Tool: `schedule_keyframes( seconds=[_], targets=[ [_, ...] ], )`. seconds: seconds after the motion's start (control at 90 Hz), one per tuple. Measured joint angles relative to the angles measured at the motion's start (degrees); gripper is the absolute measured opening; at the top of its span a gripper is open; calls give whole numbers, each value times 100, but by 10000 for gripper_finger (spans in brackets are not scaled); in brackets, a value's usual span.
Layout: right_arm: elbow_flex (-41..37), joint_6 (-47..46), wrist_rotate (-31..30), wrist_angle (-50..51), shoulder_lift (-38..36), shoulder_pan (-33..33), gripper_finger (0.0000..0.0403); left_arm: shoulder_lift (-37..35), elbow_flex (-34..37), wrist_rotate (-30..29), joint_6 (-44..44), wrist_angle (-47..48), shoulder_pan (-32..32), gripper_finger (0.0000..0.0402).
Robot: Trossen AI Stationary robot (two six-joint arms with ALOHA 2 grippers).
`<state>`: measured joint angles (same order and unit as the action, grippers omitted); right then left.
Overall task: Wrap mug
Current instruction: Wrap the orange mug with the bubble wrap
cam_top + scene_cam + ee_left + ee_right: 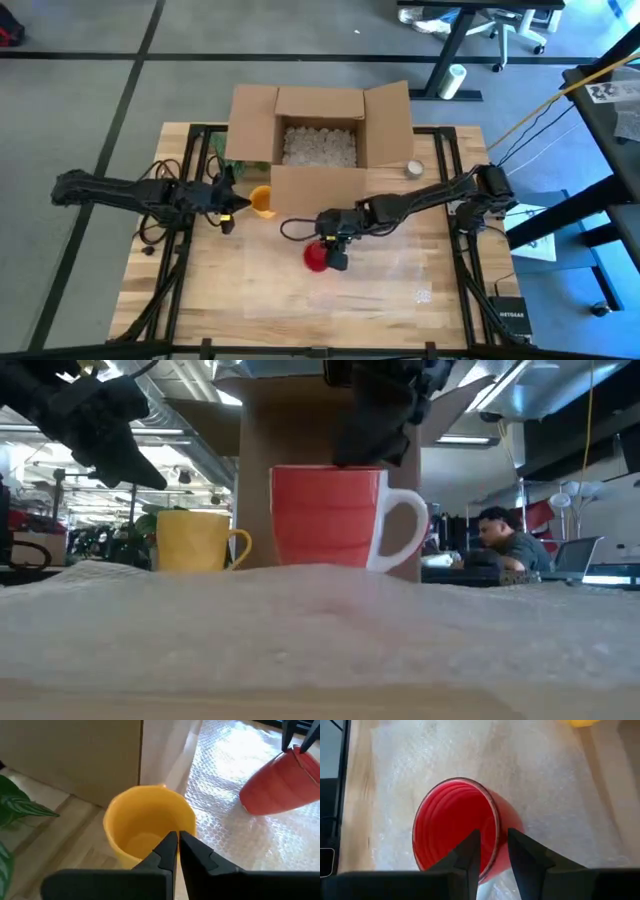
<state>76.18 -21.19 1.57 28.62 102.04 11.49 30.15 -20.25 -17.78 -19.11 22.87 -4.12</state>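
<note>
Apparently right gripper (491, 851) open around red mug (452, 822) rim on bubble wrap (390, 270); left gripper (177, 845) clenched by yellow mug (145, 822).

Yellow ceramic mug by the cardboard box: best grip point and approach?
Grip the yellow ceramic mug by its rim wall, coming from above: it stands upright with its mouth open. The left gripper, fingers shut, hovers there; its handle faces the red mug.

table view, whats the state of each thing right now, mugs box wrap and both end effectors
red mug: upright on the bubble wrap, not held
yellow mug: upright, empty
cardboard box: flaps open, white filler inside
bubble wrap: spread flat on the table
right end effector: open around the red mug's rim
left end effector: shut, above the yellow mug
</note>
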Motion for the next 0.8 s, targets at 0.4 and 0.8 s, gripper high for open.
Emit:
schedule_keyframes(
  seconds=[0.4, 0.8],
  targets=[
    [-2, -3, -758, 381, 0, -186, 81, 0, 0, 27, 0, 0, 0, 0],
    [-7, 61, -1354, 657, -228, -251, 81, 0, 2, 544, -66, -130, -387, 0]
  ],
)
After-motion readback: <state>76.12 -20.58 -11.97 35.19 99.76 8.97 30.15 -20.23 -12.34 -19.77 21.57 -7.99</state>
